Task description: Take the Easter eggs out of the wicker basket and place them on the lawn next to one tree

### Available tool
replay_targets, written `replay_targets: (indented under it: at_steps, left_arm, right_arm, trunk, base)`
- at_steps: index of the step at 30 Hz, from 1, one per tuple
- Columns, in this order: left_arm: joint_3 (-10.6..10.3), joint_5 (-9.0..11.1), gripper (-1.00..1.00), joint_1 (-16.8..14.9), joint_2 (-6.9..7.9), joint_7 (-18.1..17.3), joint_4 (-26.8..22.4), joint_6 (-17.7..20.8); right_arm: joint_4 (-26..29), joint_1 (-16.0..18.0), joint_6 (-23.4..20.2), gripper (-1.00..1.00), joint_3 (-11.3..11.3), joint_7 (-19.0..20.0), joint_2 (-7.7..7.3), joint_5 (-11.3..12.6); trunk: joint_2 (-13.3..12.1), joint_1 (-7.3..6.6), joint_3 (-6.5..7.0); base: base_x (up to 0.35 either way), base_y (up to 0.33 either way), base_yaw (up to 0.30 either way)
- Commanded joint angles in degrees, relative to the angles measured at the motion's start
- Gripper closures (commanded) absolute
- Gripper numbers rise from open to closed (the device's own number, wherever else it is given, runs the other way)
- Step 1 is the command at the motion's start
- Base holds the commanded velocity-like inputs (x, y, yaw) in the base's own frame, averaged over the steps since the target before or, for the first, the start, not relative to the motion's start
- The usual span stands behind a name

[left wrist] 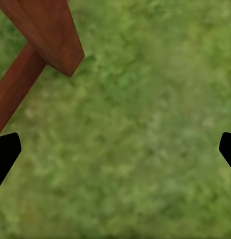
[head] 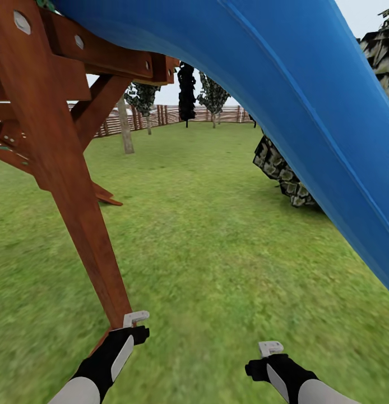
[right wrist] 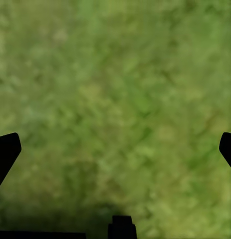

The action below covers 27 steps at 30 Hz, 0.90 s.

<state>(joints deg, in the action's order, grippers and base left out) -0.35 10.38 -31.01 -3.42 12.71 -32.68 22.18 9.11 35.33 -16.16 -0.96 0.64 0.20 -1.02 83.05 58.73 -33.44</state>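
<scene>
Now under blue slide (head: 306,101), beside wooden post (head: 77,213), over lawn (head: 205,235); left pincer (left wrist: 115,149) and right pincer (right wrist: 115,149) both spread wide, empty.

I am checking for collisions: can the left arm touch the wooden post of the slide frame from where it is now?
Probably yes. The left gripper, open and empty, hangs just beside the foot of the wooden post, with only lawn between them.

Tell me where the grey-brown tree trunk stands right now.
In the head view the tree stands far ahead on the left, on the lawn before the wooden fence, just beyond the playset's wooden leg.
</scene>
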Motion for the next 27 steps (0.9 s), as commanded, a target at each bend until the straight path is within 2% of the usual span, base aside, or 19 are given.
replay_targets:
  at_steps: [1, 8, 13, 27]
  left_arm:
    - [-0.06, 0.6, -1.0, -0.01, -0.01, 0.39, -0.11, 0.24]
    - [-0.02, 0.83, -1.0, -0.01, -0.01, 0.38, -0.18, 0.15]
    - [0.02, 5.89, -1.0, -0.01, 0.14, 0.61, -0.26, 0.08]
    - [0.0, 6.6, -1.0, -0.01, 0.12, 0.65, -0.18, 0.21]
  right_arm:
    - [0.12, 0.01, -0.36, -1.0, -0.09, 0.07, -0.01, -0.12]
    - [0.17, 0.01, -0.36, -1.0, -0.09, 0.07, -0.02, -0.12]
    - [0.19, 0.01, -0.36, -1.0, -0.09, 0.07, -0.02, -0.12]
    - [0.13, 0.01, -0.36, -1.0, -0.03, 0.07, -0.02, -0.12]
  trunk:
    - [0.03, 0.0, 0.04]
    - [0.03, 0.0, 0.31]
    - [2.03, 1.1, -0.58]
    - [7.65, 4.17, -3.1]
  base:
    - [0.0, 0.0, 0.0]
    - [0.0, 0.0, 0.0]
    - [0.0, 0.0, 0.0]
    - [0.0, 0.0, 0.0]
